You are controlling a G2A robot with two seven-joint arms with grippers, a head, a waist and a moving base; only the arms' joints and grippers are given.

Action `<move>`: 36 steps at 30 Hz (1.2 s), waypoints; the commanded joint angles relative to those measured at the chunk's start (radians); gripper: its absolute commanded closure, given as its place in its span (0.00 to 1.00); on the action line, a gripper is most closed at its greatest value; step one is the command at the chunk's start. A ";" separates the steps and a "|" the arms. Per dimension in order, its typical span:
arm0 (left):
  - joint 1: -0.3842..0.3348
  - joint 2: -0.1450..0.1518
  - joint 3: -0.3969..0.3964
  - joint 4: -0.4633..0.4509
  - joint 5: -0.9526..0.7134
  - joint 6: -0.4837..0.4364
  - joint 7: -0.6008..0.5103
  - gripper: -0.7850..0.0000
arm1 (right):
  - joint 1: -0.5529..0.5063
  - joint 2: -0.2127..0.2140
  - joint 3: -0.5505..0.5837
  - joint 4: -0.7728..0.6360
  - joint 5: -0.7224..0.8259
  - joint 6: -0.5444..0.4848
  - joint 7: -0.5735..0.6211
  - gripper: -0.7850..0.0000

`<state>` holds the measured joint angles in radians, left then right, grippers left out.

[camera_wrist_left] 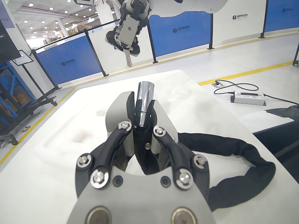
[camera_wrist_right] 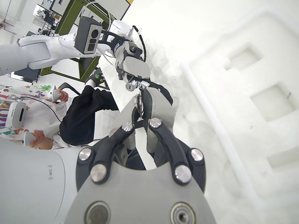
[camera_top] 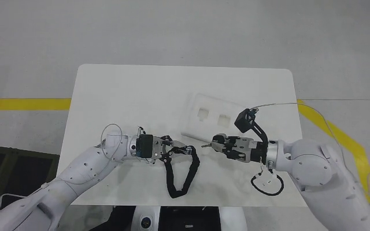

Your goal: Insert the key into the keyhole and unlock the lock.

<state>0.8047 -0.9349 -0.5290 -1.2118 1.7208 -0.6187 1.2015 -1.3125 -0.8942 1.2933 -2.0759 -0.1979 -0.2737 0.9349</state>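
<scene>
From above, the left gripper (camera_top: 173,149) is clamping the chain lock (camera_top: 190,149) near the table's (camera_top: 115,92) front edge, a small gap parting it from the key (camera_top: 204,146) pinched by the right gripper (camera_top: 215,142); in the left wrist view the key is hanging in open air; in the right wrist view the keyhole (camera_wrist_right: 129,86) is facing it

Bright, even light falls from above; round ceiling lamps (camera_wrist_left: 68,0) glow in the left wrist view. The white rectangular table (camera_top: 115,98) looks nearly washed out. The chrome lock cylinder (camera_wrist_left: 144,94) carries glare streaks. Both wrist views bow straight lines near their edges.
</scene>
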 commanded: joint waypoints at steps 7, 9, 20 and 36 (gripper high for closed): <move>-0.051 0.009 -0.011 -0.022 0.007 -0.030 -0.030 1.00 | -0.003 0.000 0.001 0.004 0.008 -0.010 -0.006 1.00; -0.054 0.012 -0.018 -0.025 0.008 -0.036 -0.036 1.00 | -0.005 0.000 0.001 0.006 0.014 -0.012 -0.011 1.00; -0.056 -0.007 -0.002 0.001 -0.040 -0.014 -0.014 1.00 | -0.028 -0.005 -0.002 -0.033 0.030 0.026 -0.082 1.00; -0.054 -0.009 -0.002 0.009 -0.043 -0.010 -0.011 1.00 | -0.048 -0.015 -0.074 -0.183 -0.196 0.258 -0.133 1.00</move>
<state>0.7506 -0.9440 -0.5310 -1.2031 1.6778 -0.6287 1.1905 -1.3641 -0.9086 1.2235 -2.2606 -0.3920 -0.0194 0.8041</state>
